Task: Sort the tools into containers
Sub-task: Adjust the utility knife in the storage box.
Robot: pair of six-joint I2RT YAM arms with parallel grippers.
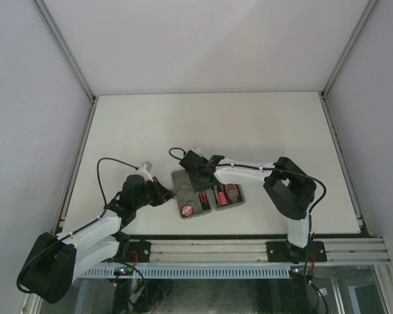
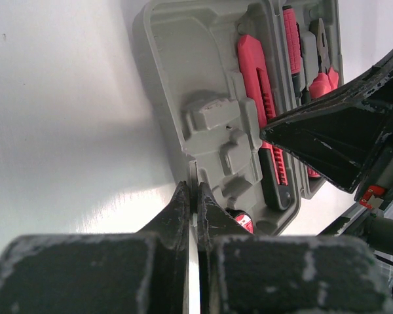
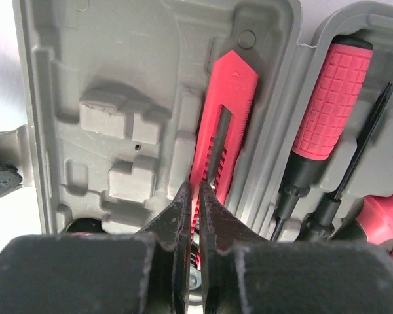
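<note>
The grey case (image 1: 183,183) lies open in the middle of the table. In it lie a slim red-black stick tool (image 3: 226,111), a red-handled screwdriver (image 3: 331,98), a thin black-shafted screwdriver (image 3: 361,147) and red-handled pliers (image 3: 388,219). A round red-and-black piece (image 1: 187,210) sits at the case's near left corner. My left gripper (image 1: 165,193) is shut on the case's left rim (image 2: 192,171). My right gripper (image 3: 196,190) is shut, its tips down on the stick tool in its recess. It also shows in the left wrist view (image 2: 267,131).
The case's left half holds bare moulded recesses (image 3: 111,131). White table (image 1: 249,124) runs far behind and to both sides of the case. The table's front rail (image 1: 249,248) is close below the case.
</note>
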